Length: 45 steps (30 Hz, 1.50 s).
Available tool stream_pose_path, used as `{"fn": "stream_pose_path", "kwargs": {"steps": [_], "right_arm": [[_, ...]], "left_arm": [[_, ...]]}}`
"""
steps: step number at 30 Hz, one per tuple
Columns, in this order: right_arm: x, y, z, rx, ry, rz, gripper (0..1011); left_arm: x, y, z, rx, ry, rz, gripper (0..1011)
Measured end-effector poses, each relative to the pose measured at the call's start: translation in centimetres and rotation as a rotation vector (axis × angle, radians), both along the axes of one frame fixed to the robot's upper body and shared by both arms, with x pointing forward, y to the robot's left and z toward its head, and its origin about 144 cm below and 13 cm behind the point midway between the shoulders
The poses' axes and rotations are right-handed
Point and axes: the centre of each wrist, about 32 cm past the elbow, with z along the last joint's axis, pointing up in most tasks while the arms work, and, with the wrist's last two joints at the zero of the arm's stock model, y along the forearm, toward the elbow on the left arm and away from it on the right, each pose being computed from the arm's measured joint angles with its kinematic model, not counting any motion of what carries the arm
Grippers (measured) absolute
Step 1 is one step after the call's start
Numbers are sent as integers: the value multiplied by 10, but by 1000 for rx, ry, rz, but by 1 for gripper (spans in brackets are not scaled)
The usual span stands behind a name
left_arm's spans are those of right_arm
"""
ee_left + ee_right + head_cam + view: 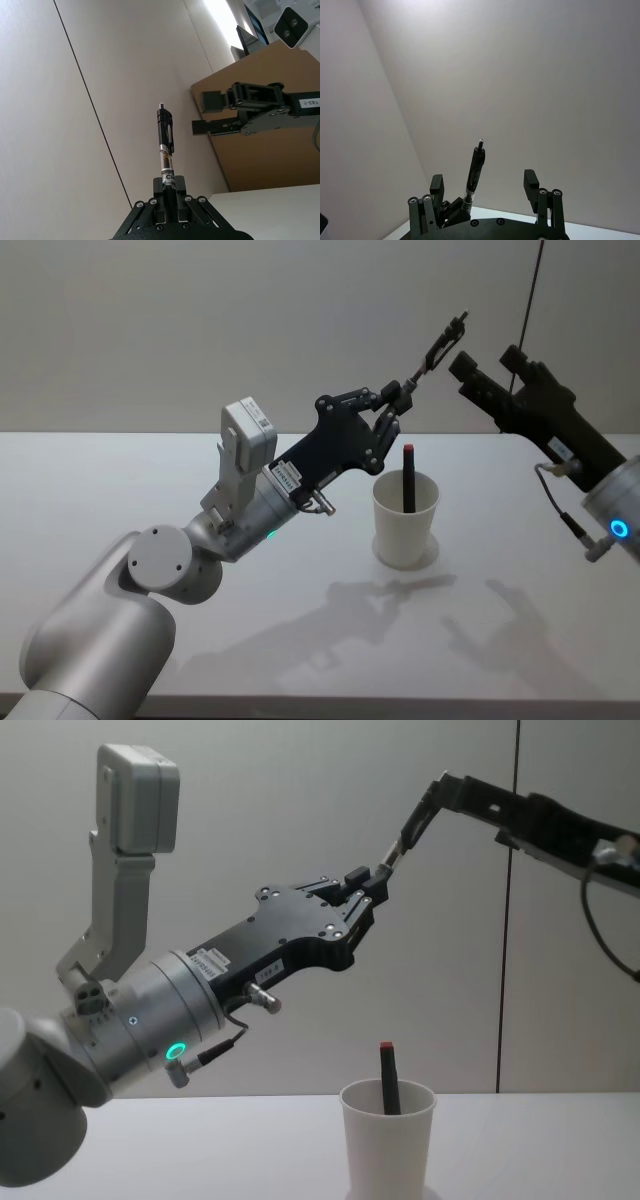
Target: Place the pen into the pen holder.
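Black ballpoint pen slants in the air, its lower end pinched by the left tool, above the white paper cup on the white surface. A red-capped black pen stands in the cup. The right tool hangs spread by the raised pen's tip.

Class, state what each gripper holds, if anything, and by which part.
The left gripper grips the black pen by its clear barrel end; the right gripper is open, holding nothing.
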Motion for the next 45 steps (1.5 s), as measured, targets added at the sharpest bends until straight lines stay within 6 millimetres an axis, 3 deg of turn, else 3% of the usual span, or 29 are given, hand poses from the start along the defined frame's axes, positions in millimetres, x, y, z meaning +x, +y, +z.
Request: {"fn": "stream_pose_path", "kwargs": {"steps": [25, 38, 40, 45], "right_arm": [[19, 35, 16, -34, 68, -11, 1002], [27, 43, 21, -29, 71, 0, 708], [27, 44, 22, -27, 75, -4, 597], [29, 45, 24, -21, 81, -10, 453]], "left_arm": [[0, 0, 0, 0, 0, 0, 140], [0, 0, 0, 0, 0, 0, 139], [0, 0, 0, 0, 0, 0, 139], [0, 0, 0, 0, 0, 0, 140]]}}
